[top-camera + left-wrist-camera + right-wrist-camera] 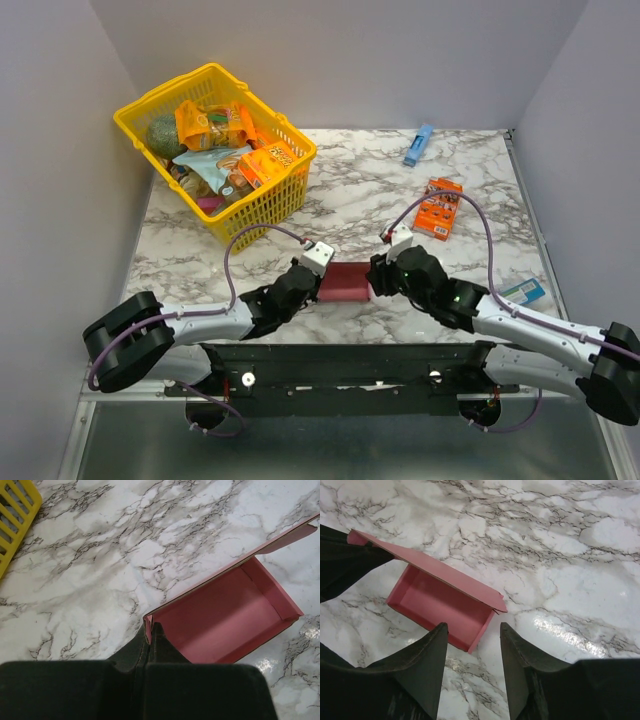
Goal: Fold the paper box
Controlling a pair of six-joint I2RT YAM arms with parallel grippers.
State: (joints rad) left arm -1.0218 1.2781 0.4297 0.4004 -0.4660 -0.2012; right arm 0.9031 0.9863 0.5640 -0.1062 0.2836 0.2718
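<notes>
Near the front middle of the marble table [350, 190], between the two arms, lies the paper box [343, 282]; pink, plain, shaped into a shallow open tray; one long flap sticks out from its far long wall; left gripper [312, 272] clenched on the left end of the box's long flap, fingers [130, 652] pressed together on the card; right gripper [472, 626] parted, grasping nothing, tips just off the box's right end, contact can't tell; further out, orange snack box [438, 208] to the right; slim blue box [418, 145] near the far edge; yellow basket [262, 205] of packets at far left.
</notes>
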